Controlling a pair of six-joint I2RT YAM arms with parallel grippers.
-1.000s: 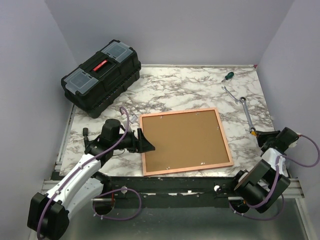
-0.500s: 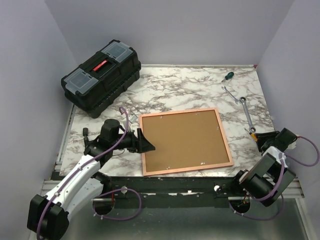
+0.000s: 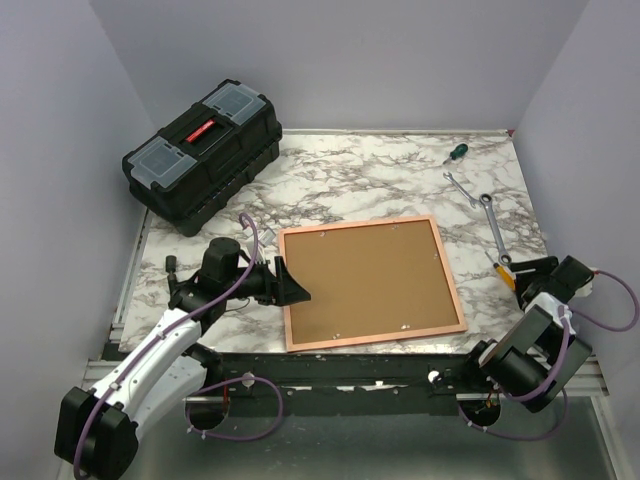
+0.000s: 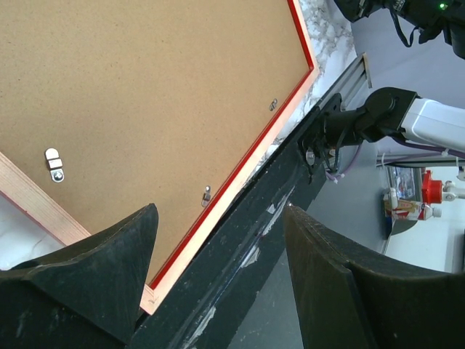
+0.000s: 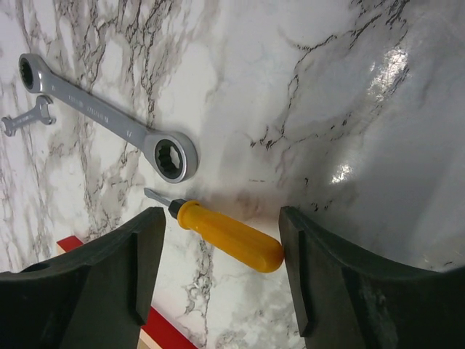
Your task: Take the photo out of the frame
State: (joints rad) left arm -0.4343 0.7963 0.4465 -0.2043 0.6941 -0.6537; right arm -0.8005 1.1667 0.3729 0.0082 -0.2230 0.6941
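The red frame (image 3: pixel 451 275) lies face down in the middle of the table. Its brown backing board (image 3: pixel 370 280) faces up and is held by small metal clips (image 4: pixel 52 161). The photo is hidden under the board. My left gripper (image 3: pixel 297 290) is open and empty at the frame's left edge. In the left wrist view the gripper (image 4: pixel 219 240) hangs over the frame's near red edge (image 4: pixel 254 156). My right gripper (image 3: pixel 515 270) is open, right of the frame. In the right wrist view the gripper (image 5: pixel 220 240) straddles a yellow-handled screwdriver (image 5: pixel 232 238) without touching it.
A ratchet wrench (image 5: pixel 109 120) and a small spanner (image 5: pixel 25 120) lie beyond the yellow screwdriver. A green-handled screwdriver (image 3: pixel 455 152) lies at the back right. A black toolbox (image 3: pixel 200 150) stands at the back left. The dark rail (image 4: pixel 240 276) runs along the table's near edge.
My right gripper has shifted slightly down, over the yellow screwdriver. The left arm and the frame have not moved.
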